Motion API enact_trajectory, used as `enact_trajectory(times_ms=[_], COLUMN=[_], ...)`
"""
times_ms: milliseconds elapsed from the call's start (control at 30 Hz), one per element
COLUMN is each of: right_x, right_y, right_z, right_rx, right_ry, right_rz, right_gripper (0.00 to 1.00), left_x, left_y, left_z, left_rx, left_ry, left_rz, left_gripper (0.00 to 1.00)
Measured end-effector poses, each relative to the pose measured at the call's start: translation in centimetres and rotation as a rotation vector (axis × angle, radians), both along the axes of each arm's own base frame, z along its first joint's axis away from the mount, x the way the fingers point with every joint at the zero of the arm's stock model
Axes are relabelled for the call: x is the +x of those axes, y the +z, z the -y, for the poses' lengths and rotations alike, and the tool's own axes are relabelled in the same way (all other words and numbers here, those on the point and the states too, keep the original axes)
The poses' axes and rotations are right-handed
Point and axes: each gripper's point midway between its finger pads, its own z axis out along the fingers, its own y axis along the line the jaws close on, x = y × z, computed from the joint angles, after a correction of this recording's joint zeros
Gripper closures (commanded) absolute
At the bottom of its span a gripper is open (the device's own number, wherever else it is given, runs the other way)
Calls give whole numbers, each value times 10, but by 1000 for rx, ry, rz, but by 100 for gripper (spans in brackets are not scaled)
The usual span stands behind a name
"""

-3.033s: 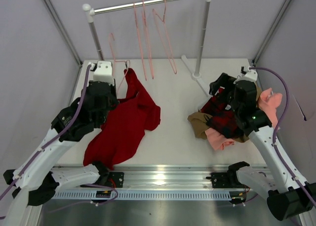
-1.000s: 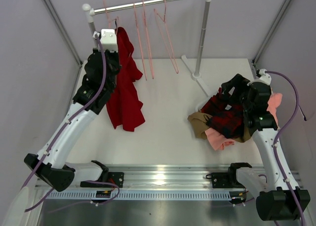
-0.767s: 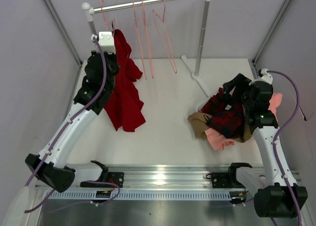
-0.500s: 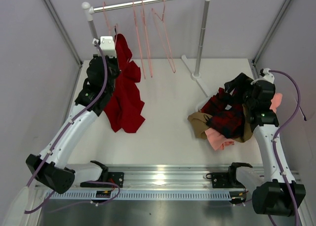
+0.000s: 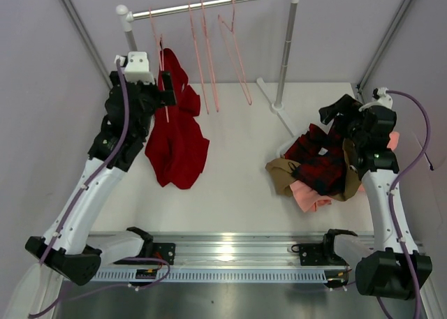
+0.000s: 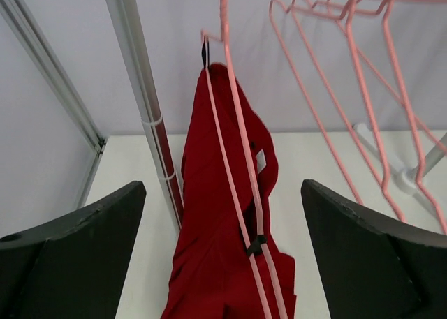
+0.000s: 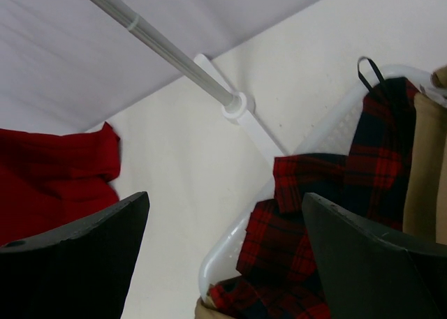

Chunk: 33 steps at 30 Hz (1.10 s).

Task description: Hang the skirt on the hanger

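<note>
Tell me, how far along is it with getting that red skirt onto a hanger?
Nearly finished, it seems. Done: the skirt drapes from a pink hanger that appears hooked on the rail. In hand: nothing; the left claw stands open facing the skirt, gripping neither cloth nor wire. Left: probably only pulling that arm away. The right claw is open over the plaid garment.

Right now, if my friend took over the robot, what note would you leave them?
The left pincer is open and empty, just in front of the skirt.
The right pincer is open and empty, above the plaid garment.
The skirt hangs on the leftmost hanger, which appears hooked over the rail.
Done: the skirt looks hung.
Left to do: probably just back the left arm away without snagging the cloth.
</note>
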Motion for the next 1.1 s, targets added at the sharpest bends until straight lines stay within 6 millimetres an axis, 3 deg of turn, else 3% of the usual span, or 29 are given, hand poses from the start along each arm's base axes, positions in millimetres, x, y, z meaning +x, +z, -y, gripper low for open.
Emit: enact_trajectory(times_ms=[167,300,467,533,667,733,833,967,1100], right_x=[4,0,-12,-20,-40,-50,-63,-80,-106], right_y=[37,67,111,129,150,153,143,97,24], right_z=[-4,-6,-14,-19,-32,-41,-55,-74,-87], right_rx=[-2,-10,-28,-39,-50,-54,-52,-32,-3], right_ry=[23,41,84,110,181,224,283,353,379], right_rz=[67,125,216,260,325,352,363,314,221], right_gripper=[1,1,1,1,1,1,1,1,1], left_x=[-23,-52,-94,-109,-134,-142,-151,-162,-177], left_y=[53,90,87,67,6,-29,-77,-152,-204], left_z=[-4,-14,-31,-36,-44,-45,-43,-37,-33], left_rx=[-31,-75,-149,-185,-238,-268,-315,-435,-592], left_ry=[-35,-50,-58,-55,-38,-27,-19,-1,5], left_rz=[36,80,71,46,-62,-118,-198,-297,-310], left_gripper=[1,1,1,1,1,1,1,1,1])
